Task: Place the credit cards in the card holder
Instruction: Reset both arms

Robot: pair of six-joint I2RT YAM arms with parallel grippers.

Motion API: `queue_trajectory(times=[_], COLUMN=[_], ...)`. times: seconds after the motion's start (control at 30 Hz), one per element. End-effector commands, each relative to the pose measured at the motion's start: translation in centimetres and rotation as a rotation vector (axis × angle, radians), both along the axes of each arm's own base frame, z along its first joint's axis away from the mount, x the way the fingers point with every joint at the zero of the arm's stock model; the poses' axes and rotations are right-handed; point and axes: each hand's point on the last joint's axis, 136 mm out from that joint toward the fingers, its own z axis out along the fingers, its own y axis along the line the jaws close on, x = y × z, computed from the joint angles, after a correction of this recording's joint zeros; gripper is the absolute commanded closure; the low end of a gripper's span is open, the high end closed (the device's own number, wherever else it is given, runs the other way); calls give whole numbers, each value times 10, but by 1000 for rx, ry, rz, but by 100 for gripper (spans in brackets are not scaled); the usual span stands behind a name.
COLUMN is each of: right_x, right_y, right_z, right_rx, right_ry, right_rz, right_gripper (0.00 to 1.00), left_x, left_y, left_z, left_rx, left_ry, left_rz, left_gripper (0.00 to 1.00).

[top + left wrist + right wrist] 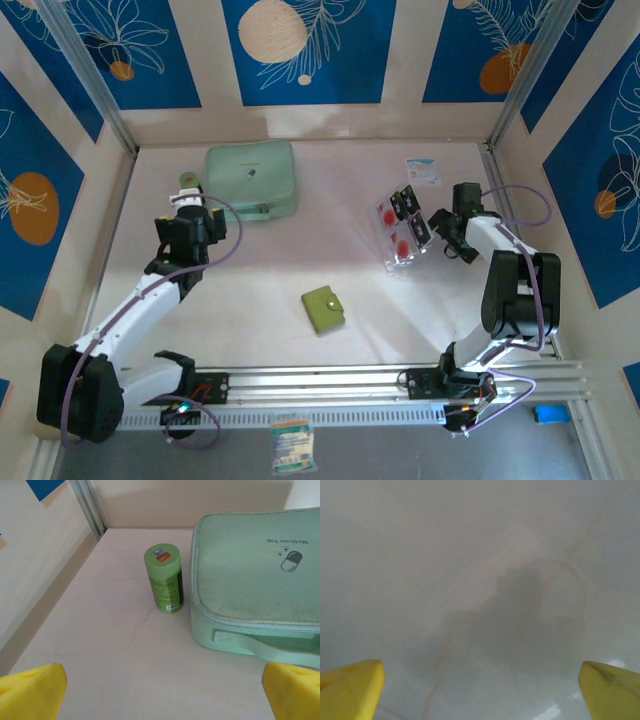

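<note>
The credit cards (401, 226) lie in a loose cluster at the right of the table, some black and some pale with red blobs. The card holder (323, 308), a small olive-green wallet, lies shut near the middle front. My right gripper (443, 238) is just right of the cards, open and holding nothing. In the right wrist view its yellow fingertips (351, 688) stand wide apart over blurred table. My left gripper (190, 205) is at the back left, far from both, open and holding nothing. Its yellow fingertips (31, 691) stand wide apart in the left wrist view.
A mint-green zip case (252, 180) (255, 580) lies at the back, with a small green bottle (187, 181) (164, 577) upright to its left, ahead of my left gripper. A white-and-blue packet (422, 172) lies behind the cards. Metal frame posts and walls ring the table.
</note>
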Motion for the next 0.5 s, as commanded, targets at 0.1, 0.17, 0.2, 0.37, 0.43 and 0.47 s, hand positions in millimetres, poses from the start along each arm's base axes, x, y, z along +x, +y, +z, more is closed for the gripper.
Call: queue_trajectory(times=[0.1, 0.17, 0.2, 0.37, 0.43, 0.47], right_x=[23, 23, 23, 19, 18, 17], right_y=[36, 34, 32, -2, -20, -27], right_z=[15, 14, 14, 22, 31, 35], right_rx=[96, 97, 95, 86, 73, 66], right_ry=[-80, -77, -77, -90, -109, -119], right_rz=[138, 129, 125, 31, -22, -41], right_gripper=[1, 1, 1, 1, 1, 1], left_x=[5, 6, 7, 9, 10, 11], left_y=[4, 3, 4, 6, 8, 9], left_z=[6, 6, 6, 4, 1, -2], left_rx=[-16, -18, -17, -21, -21, -19], left_ry=[-34, -33, -33, -34, -33, -29], left_rz=[-15, -22, -26, -32, -31, -30], left_gripper=[0, 0, 0, 0, 0, 0])
